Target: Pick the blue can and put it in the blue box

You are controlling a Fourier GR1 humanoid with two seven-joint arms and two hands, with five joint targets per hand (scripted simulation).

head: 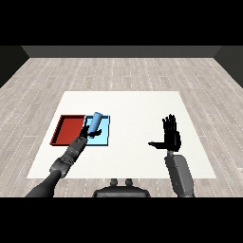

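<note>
A slim light-blue cylindrical can [96, 121] is held tilted, curled in the black left hand [89, 133], above the shallow light blue tray [105, 138]. Lowering and release are judged next. The right hand [171, 136] is held spread.

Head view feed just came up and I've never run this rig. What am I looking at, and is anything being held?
One camera, from the robot's head, looks down across a white table. The grey forearms are the robot's own. The left hand is curled round the blue can, which tilts over the light blue tray. Whether the can touches the tray, I cannot tell. A red tray lies beside it, on its left. The right hand is open, fingers straight, holding nothing.
</note>
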